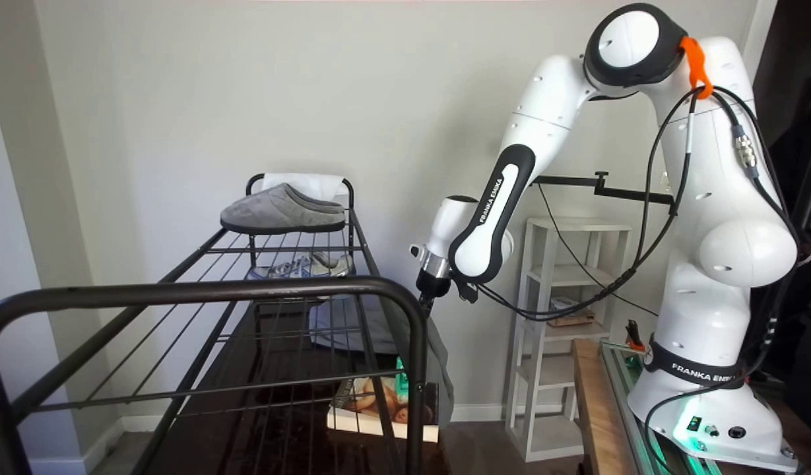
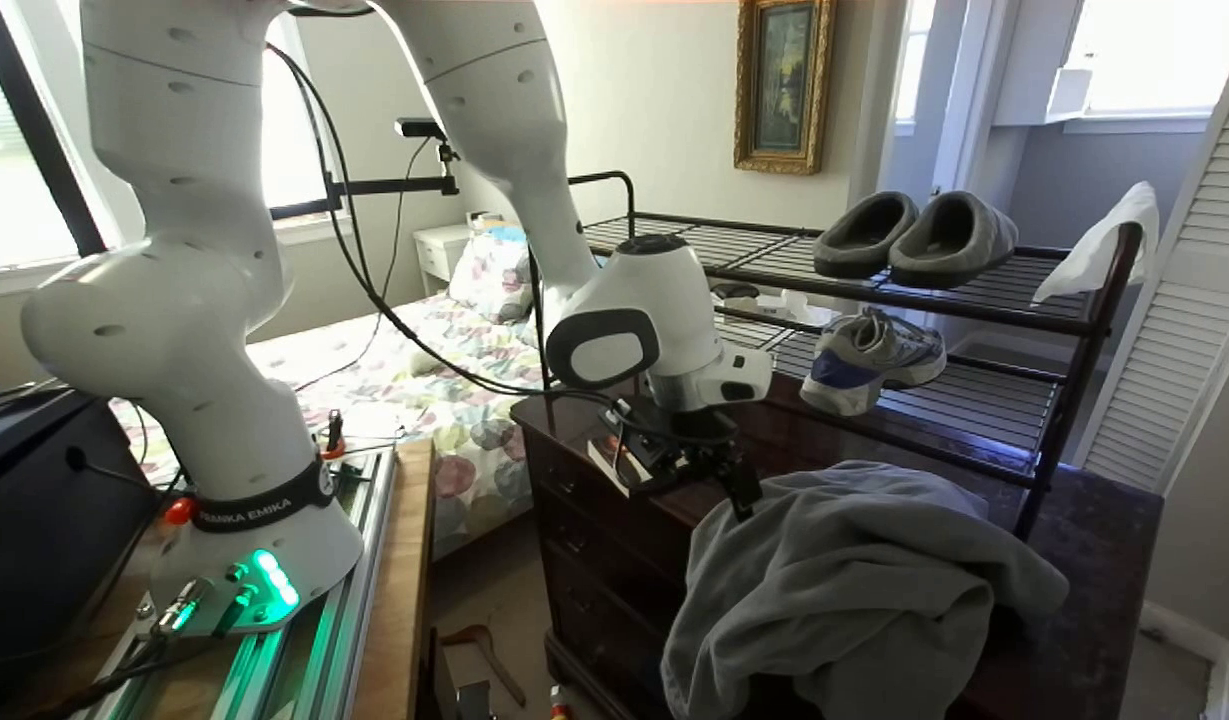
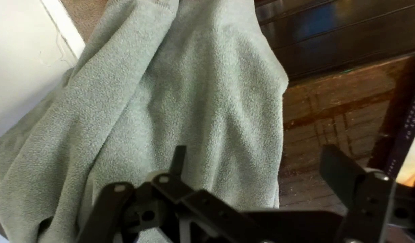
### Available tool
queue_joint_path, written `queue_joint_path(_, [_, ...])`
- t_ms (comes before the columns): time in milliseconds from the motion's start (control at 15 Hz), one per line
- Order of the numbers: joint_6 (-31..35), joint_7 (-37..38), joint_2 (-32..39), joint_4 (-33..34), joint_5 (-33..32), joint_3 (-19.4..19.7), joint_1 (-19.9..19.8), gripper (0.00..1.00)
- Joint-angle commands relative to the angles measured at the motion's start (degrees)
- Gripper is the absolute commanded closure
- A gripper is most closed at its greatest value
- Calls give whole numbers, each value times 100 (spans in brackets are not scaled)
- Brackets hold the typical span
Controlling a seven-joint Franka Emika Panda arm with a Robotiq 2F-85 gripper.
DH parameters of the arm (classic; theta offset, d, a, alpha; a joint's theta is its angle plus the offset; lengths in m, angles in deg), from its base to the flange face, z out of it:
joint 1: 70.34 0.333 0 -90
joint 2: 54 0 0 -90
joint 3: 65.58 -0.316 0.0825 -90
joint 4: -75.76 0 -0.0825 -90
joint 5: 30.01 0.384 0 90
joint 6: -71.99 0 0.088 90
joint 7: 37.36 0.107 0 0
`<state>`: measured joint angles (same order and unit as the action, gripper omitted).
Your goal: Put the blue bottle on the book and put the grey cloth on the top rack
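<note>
My gripper [image 3: 254,157] gapes wide and empty, grey cloth [image 3: 166,104] at ten o'clock, book [image 3: 412,145] at three in my wrist view.

Dark dresser [image 2: 1089,555]: book [image 1: 352,420], overhanging grey cloth [image 2: 844,580], wire rack [image 2: 1064,420]. Top rack [image 2: 754,252]: slippers [image 2: 919,250]. Lower tier [image 2: 984,408]: sneakers [image 2: 859,365].

My gripper [image 3: 255,161], black | cloth [image 2: 834,590], uniform grey | top rack [image 2: 974,307], black | bottle [image 1: 402,389], green | slippers [image 1: 273,210], grey above, dark below | bedspread [image 2: 474,425], blotched pink, yellow and green on white | my arm [image 1: 550,99], white and black
</note>
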<state>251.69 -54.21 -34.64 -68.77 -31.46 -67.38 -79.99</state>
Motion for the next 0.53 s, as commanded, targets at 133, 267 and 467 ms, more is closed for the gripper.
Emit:
queue_joint_path(133, [237, 296, 456, 305, -219, 261, 292, 0])
queue_joint_path(267, [307, 328, 534, 337, -238, 386, 413, 0])
queue_joint_path(467, [323, 359, 650, 387, -282, 662, 669, 0])
